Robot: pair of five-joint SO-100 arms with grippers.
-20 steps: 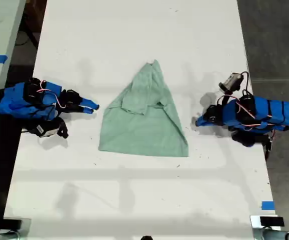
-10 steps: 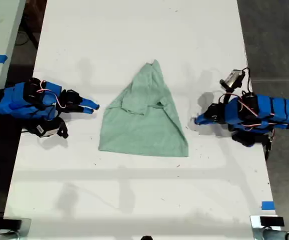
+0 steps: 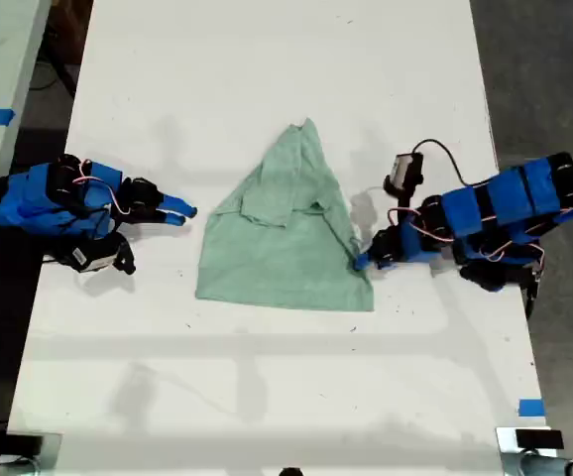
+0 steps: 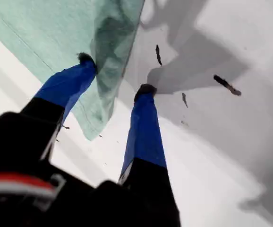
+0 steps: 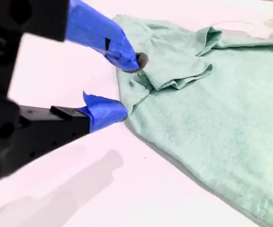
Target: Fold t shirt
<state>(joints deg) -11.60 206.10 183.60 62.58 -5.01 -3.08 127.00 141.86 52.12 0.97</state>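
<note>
First hand (image 3: 360,262) is held apart over the edge of the t shirt (image 3: 285,253) at the exterior view's right, one finger set on the cloth, the other on the tabletop (image 3: 267,79). Second hand (image 3: 185,210) is spread apart just beside the opposite edge; the t shirt is laid flat mid-tabletop

One t shirt (image 3: 286,238), two blue arms, one white table (image 3: 267,79)

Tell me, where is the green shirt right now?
The t shirt lies in the middle of the white table in the exterior view, between my first gripper and my second gripper.
</note>
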